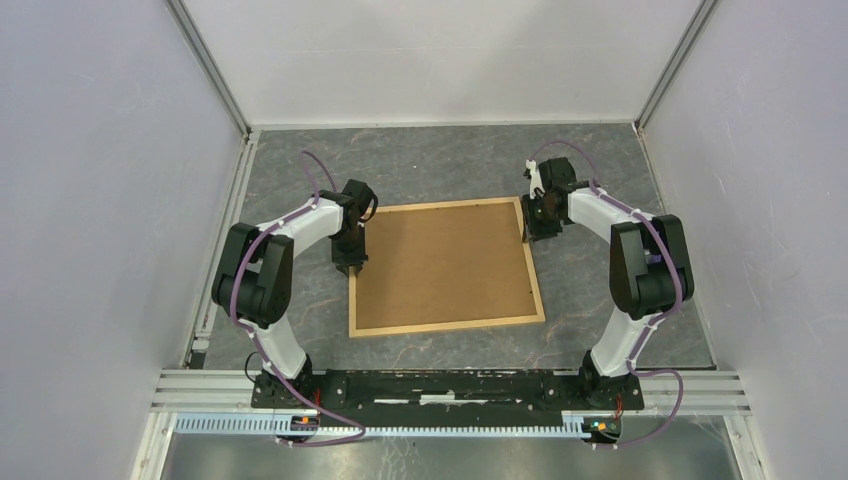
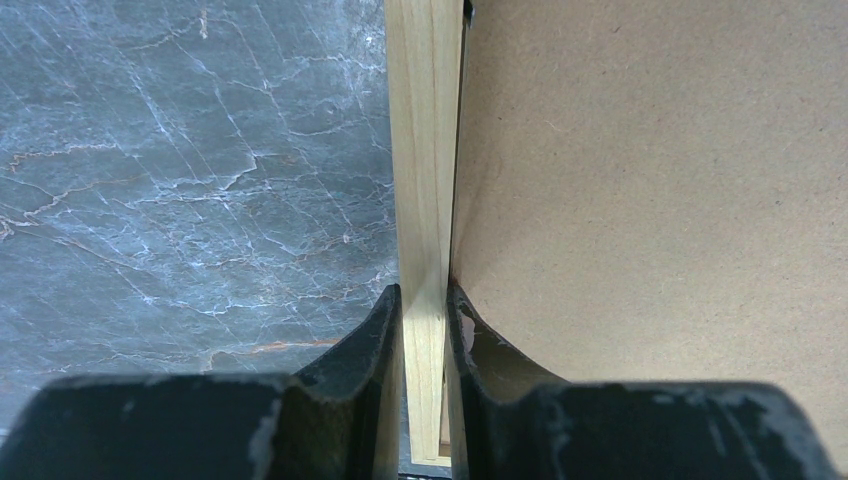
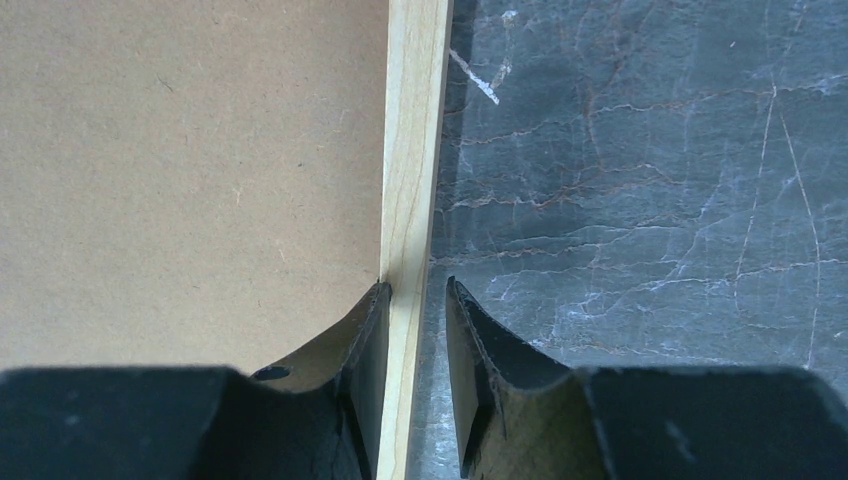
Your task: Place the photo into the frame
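Your left end effector (image 2: 425, 300) is pinched narrow on the frame (image 1: 450, 325), one wooden strip between its fingers. Your right end effector (image 3: 418, 290) straddles the opposite strip, slightly open, its outer finger just clear. The photo is out of sight; only the brown board (image 1: 440, 265) shows between them, so this looks like the frame-handling step: close the right, then lift both sides evenly.

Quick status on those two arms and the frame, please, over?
Left gripper clamped on the frame, left strip. Right gripper straddles right strip, outer finger not touching. Brown board fills frame; photo not visible.
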Action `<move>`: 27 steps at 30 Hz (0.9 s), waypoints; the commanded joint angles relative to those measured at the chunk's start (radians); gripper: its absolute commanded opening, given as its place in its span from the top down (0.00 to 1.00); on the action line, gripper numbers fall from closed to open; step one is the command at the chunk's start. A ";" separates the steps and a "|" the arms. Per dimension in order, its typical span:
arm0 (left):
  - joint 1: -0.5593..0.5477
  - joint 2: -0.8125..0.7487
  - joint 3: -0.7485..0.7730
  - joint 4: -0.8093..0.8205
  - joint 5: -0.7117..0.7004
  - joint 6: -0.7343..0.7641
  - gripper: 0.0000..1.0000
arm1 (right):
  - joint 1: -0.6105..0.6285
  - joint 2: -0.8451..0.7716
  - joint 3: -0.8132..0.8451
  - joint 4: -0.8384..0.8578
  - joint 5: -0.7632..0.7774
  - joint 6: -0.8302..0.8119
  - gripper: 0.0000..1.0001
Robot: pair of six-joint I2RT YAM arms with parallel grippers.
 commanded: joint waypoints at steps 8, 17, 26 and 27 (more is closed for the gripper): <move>-0.017 0.042 -0.014 0.047 -0.001 0.044 0.98 | 0.010 0.050 -0.008 0.024 0.051 0.001 0.67; -0.017 0.041 -0.015 0.047 -0.003 0.044 0.98 | 0.019 0.052 -0.010 0.011 0.101 -0.002 0.68; -0.017 0.040 -0.018 0.046 -0.007 0.044 0.98 | -0.001 -0.034 0.048 -0.013 -0.036 0.005 0.64; -0.017 0.042 -0.016 0.045 -0.005 0.044 0.98 | -0.004 -0.041 0.047 -0.014 -0.038 0.005 0.64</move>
